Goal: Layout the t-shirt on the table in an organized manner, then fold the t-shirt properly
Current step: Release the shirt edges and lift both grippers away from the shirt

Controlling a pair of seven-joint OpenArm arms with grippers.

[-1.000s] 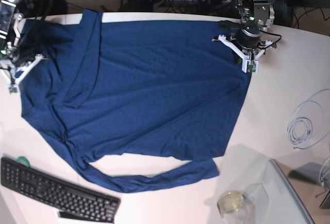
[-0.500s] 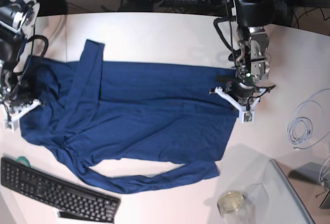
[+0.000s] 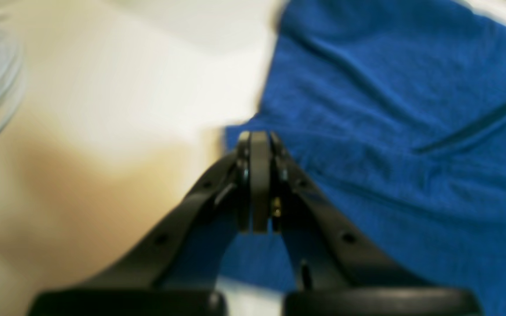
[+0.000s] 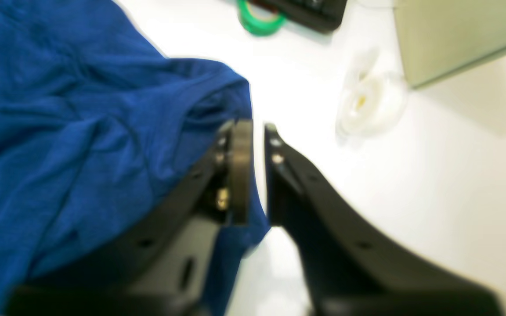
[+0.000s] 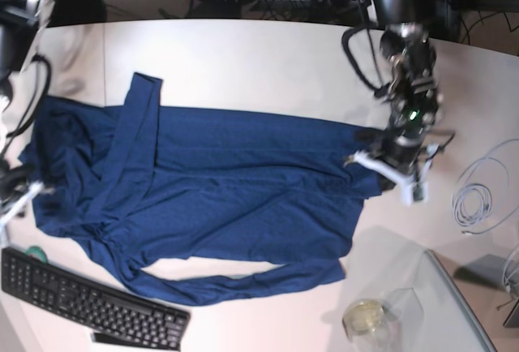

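At the base view's left edge the right arm reaches down over the bench (image 5: 243,52), its right gripper (image 5: 16,198) low at the t-shirt's (image 5: 235,182) outer edge. In the right wrist view its fingers (image 4: 240,171) stand slightly apart with a slim gap between them, the cloth edge lying against the left one; whether they still pinch it I cannot tell. Near them sit a green tape roll (image 4: 259,19), a black keyboard (image 5: 89,295) and a clear tape roll (image 4: 374,103). The navy t-shirt lies spread across the middle of the bench, one sleeve folded over the body, the other trailing along the near edge. On the right, the left arm comes down from the far side, its left gripper (image 5: 393,165) with fingers (image 3: 259,175) pressed together on the t-shirt's hem corner. Further right lie a coiled white cable (image 5: 478,194), a grey tray (image 5: 458,303) and a glass jar (image 5: 365,317) of yellowish contents.
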